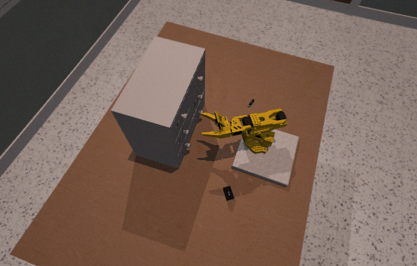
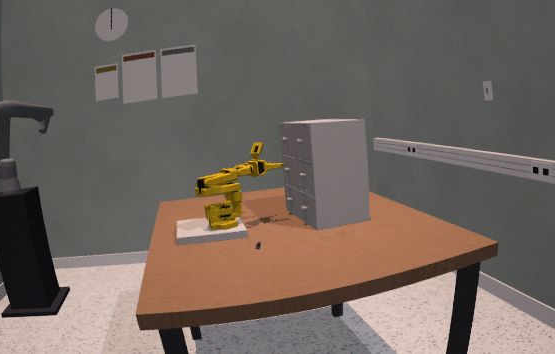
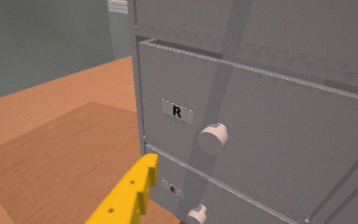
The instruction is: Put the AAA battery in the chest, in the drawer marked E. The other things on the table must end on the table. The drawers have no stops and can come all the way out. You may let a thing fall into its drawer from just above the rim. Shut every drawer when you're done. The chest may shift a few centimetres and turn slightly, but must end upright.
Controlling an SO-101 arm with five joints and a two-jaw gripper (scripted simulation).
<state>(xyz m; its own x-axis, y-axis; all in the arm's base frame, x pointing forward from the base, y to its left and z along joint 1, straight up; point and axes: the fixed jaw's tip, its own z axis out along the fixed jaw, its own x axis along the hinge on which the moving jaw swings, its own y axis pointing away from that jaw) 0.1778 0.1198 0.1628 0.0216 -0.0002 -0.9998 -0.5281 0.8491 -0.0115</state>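
The AAA battery [image 1: 251, 103] [image 2: 258, 245] looks like a small dark cylinder lying on the table beside the robot's base. The grey chest [image 1: 152, 83] [image 2: 340, 175] stands upright. Drawer E [image 3: 185, 180] is the bottom drawer of the left column in the wrist view, with a pale round knob [image 3: 197, 214]. Drawer R [image 3: 280, 130] is directly above it; a narrow dark gap shows along its top edge. No drawer stands far out. My gripper [image 1: 202, 124] [image 2: 282, 165] [image 3: 264, 181] is open and empty, its fingertips close in front of the chest at about middle-drawer height.
A small black box [image 1: 228, 193] lies on the table on the other side of the base from the battery. The white base plate [image 1: 261, 170] [image 2: 190, 235] carries the arm. Knobs stick out from the chest front near my fingertips.
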